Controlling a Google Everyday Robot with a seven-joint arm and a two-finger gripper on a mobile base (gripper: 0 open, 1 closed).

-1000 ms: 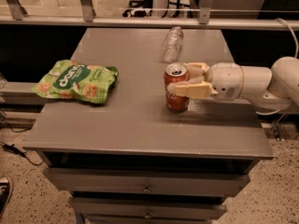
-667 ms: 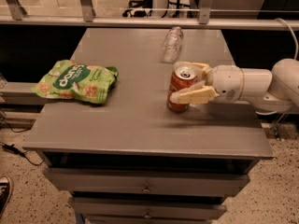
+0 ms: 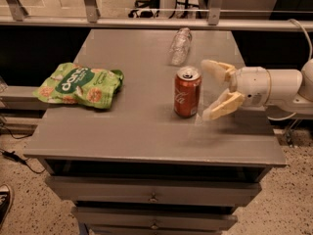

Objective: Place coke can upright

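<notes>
The coke can (image 3: 187, 92), red-orange with white script and a silver top, stands upright on the grey table (image 3: 137, 126), right of centre. My gripper (image 3: 211, 88) is just to the right of the can, a small gap away and not touching it. Its two pale yellow fingers (image 3: 221, 107) are spread apart, open and empty. The white arm reaches in from the right edge.
A clear crinkled plastic bottle (image 3: 179, 45) lies on its side behind the can near the table's back edge. A green snack bag (image 3: 79, 84) lies at the left. Drawers are below the tabletop's front edge; a railing runs along the back.
The gripper held the can, then opened and drew back to the right. The can stays standing upright on the table.
</notes>
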